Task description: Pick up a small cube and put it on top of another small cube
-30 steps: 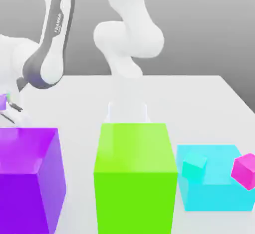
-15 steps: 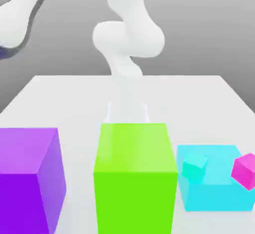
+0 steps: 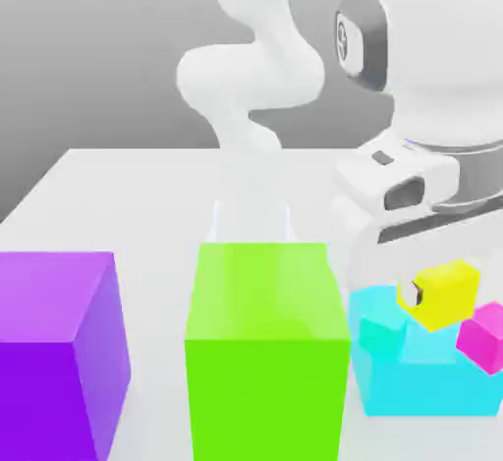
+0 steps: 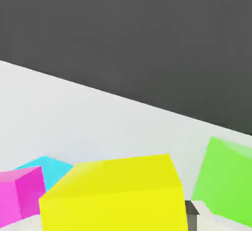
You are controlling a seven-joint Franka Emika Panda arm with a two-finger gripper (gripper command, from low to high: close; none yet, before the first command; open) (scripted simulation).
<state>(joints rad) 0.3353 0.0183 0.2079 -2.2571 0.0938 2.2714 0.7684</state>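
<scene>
Yellow cube [image 3: 447, 295] looks light, stiff and perhaps slick, so keep your claw [image 3: 413, 294] closed on it as now, pinching mid-face on opposite sides, above the cyan block [image 3: 432, 390].

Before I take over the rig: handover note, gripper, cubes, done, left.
Gripper: shut on the small yellow cube, held over the cyan block.
Others: small teal cube and small magenta cube at the cyan block, teal toward the exterior view's left, magenta toward its right.
Done: yellow cube picked up.
Left: set it on another small cube, then release. Which one is the target, I can't tell.
</scene>
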